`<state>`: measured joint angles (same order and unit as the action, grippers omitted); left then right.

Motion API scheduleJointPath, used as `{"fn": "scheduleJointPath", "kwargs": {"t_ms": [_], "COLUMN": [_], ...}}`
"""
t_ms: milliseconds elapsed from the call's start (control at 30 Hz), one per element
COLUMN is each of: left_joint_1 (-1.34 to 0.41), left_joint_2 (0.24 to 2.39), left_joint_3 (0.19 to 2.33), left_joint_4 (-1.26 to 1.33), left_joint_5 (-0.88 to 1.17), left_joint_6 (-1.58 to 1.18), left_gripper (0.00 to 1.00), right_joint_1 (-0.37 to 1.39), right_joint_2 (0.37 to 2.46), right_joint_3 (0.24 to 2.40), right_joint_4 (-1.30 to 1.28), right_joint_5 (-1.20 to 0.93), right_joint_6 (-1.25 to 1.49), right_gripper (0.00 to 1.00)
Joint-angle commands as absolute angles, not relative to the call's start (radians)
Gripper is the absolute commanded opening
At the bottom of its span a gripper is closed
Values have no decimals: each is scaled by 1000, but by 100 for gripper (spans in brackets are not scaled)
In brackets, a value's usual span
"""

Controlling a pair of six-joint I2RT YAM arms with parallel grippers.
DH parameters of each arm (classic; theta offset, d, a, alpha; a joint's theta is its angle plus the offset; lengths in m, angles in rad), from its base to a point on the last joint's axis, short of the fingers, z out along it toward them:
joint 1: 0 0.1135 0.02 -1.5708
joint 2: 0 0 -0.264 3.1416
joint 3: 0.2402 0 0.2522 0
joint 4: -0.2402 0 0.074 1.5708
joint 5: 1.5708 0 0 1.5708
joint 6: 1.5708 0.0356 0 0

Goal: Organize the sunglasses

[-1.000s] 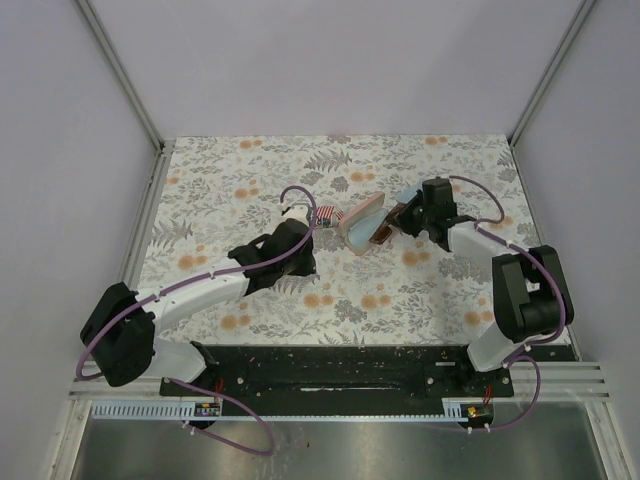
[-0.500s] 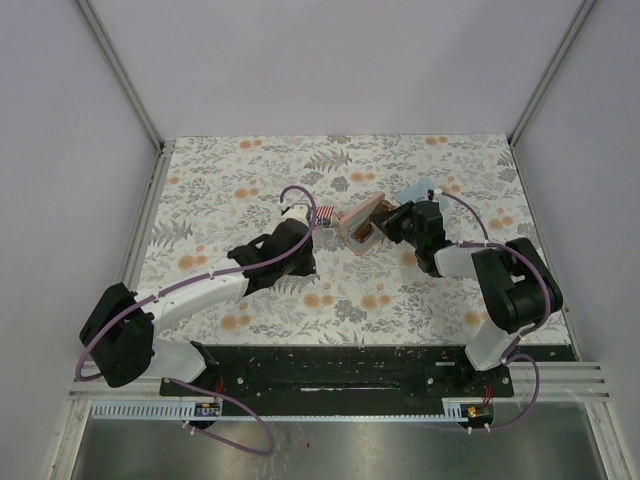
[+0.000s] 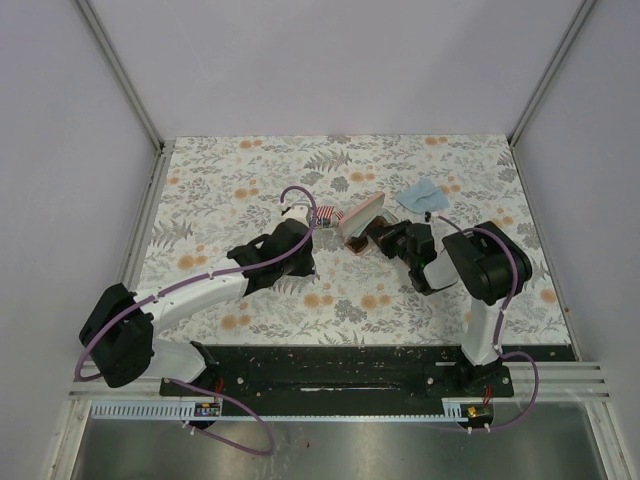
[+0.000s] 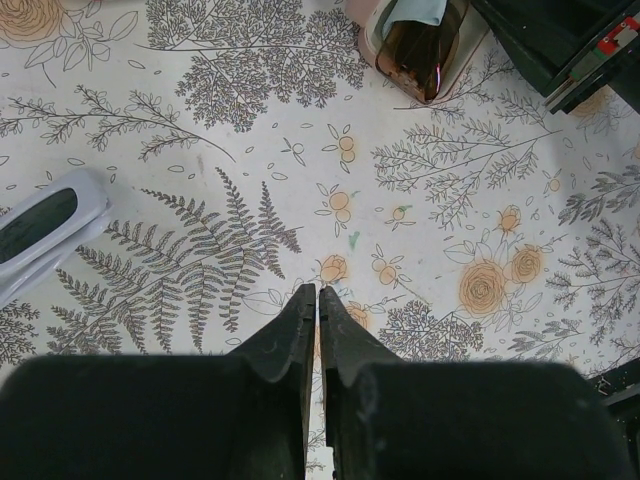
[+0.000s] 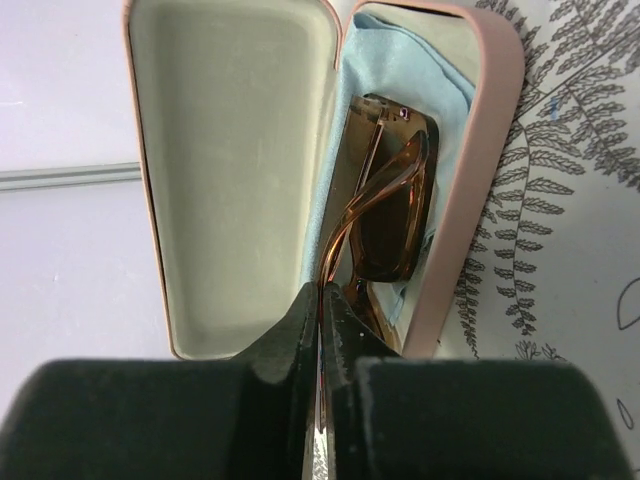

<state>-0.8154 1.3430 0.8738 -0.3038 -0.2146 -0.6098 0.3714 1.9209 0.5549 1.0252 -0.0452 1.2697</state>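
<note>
The reddish-brown sunglasses [image 5: 395, 215] lie folded on a blue cloth in the base of the open pink case [image 5: 480, 190], with its lid [image 5: 230, 170] standing up on the left. My right gripper [image 5: 320, 290] is shut on one thin temple arm of that pair. From above, the right gripper [image 3: 385, 240] sits just right of the pink case [image 3: 360, 215]. My left gripper [image 4: 318, 292] is shut with nothing in it, hovering over the patterned table, with the sunglasses [image 4: 420, 50] ahead of it. A pale, silvery-framed pair [image 4: 40, 225] shows at the left edge.
A flag-printed case [image 3: 325, 215] lies just left of the pink case. A second blue cloth [image 3: 420, 195] rests on the table behind the right arm. The floral tablecloth [image 3: 240, 170] is walled in at the back and both sides.
The right arm has folded back toward its base and its gripper has swung left and down, bringing the sunglasses into the pink case. The blue cloth behind it is now uncovered. The left arm is still.
</note>
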Motion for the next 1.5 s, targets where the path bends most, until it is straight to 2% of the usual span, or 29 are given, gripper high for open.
{"fn": "scheduleJointPath", "kwargs": {"t_ms": [0,167,333,800,1033,1167,1333,1467], "left_joint_1": [-811,-810,-811,-801,-749,-697,-660,-647], "left_joint_2": [1318,1325,1335,1322,1443,1526,1664,1776], "left_joint_3": [916,922,934,940,1069,1187,1340,1449], "left_joint_4": [-288,-287,-293,-321,-328,-310,-310,-316], "left_joint_5": [-230,-229,-225,-244,-193,-120,-46,26], "left_joint_6": [-595,-595,-594,-580,-531,-497,-469,-454], "left_gripper": [9,9,9,9,10,14,30,36], "right_joint_1": [377,377,376,376,377,376,376,376], "right_joint_2": [1947,1869,1842,1927,1925,1904,1847,1773], "right_joint_3": [532,540,583,594,539,509,462,448], "right_joint_4": [1138,1031,954,994,997,948,931,859], "right_joint_5": [-8,37,43,45,-24,-66,-90,-112], "right_joint_6": [1272,1217,1158,1178,1242,1261,1259,1238], "right_gripper": [7,2,2,0,0,0,0,0]}}
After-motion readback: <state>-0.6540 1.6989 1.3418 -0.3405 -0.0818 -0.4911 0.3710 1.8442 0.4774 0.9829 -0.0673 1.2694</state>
